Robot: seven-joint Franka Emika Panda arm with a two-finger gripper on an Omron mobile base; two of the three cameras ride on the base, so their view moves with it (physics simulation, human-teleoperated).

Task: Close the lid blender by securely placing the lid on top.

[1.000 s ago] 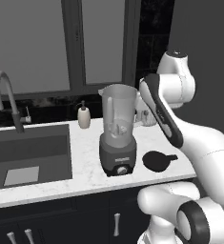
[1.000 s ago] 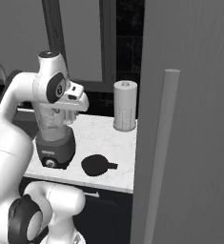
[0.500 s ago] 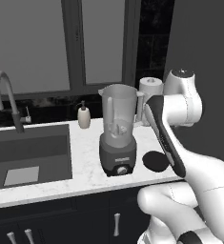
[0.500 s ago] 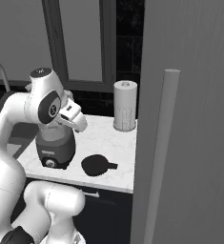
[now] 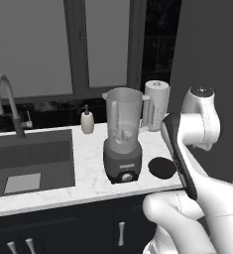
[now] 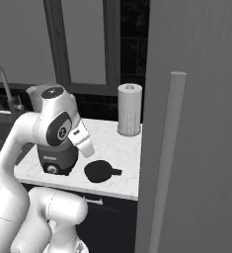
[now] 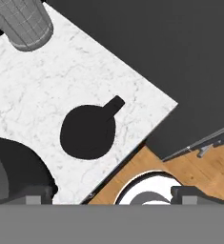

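While lid [image 7: 88,132] lies flat on counter [image 7: 61,81] — blender [image 5: 122,137] unlidded, label unreadable

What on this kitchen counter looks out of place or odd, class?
The lid lies flat on the marble counter beside the blender, near the counter's front edge, while the jar's mouth stands open. Otherwise nothing is spilled, tipped or broken: the soap bottle and the white ribbed cylinder stand upright.

In the left base view the arm covers the right edge of the lid [image 5: 161,167], tab included. In the right base view the arm's upper joint hides most of the jar of the blender [image 6: 57,159] (its dark base shows). In the hand view the gripper [image 7: 105,195] is cut by the bottom edge, but its fingers show wide apart.
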